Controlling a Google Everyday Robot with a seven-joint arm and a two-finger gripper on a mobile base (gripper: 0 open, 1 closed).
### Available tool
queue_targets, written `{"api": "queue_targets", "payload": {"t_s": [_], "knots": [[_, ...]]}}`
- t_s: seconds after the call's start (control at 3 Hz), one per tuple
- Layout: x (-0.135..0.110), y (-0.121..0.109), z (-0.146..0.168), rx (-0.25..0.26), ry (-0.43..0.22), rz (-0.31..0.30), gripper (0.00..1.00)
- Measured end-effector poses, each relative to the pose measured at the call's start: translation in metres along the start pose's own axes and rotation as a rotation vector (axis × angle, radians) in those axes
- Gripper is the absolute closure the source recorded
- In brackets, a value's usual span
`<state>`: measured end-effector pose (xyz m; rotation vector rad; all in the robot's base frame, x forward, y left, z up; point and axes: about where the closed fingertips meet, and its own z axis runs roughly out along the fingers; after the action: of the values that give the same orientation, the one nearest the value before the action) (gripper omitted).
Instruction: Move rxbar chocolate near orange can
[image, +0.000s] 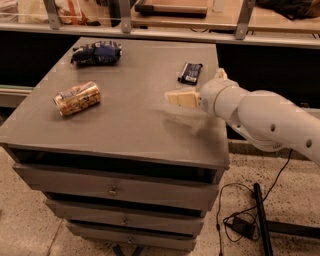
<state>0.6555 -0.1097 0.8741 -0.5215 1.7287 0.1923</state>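
The claw (176, 98) hangs near the table's (130, 135) right edge; open or closed, I cannot tell. The rxbar chocolate (190, 73) lies just behind it, the orange can (77, 98) far left.

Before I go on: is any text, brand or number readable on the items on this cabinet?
None can be read.
rxbar chocolate: pale marks, too blurred.
orange can: whitish markings, too blurred.
dark blue snack bag: white print, too blurred.
gripper, over the right of the cabinet top: no text.

Smooth pale plastic hand (172, 98) above matt grey table (125, 127)
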Motion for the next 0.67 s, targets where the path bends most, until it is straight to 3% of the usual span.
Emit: {"api": "queue_targets", "payload": {"t_s": [0.67], "knots": [[0.004,-0.005,0.037,0.008,0.000,0.034,0.00]]}}
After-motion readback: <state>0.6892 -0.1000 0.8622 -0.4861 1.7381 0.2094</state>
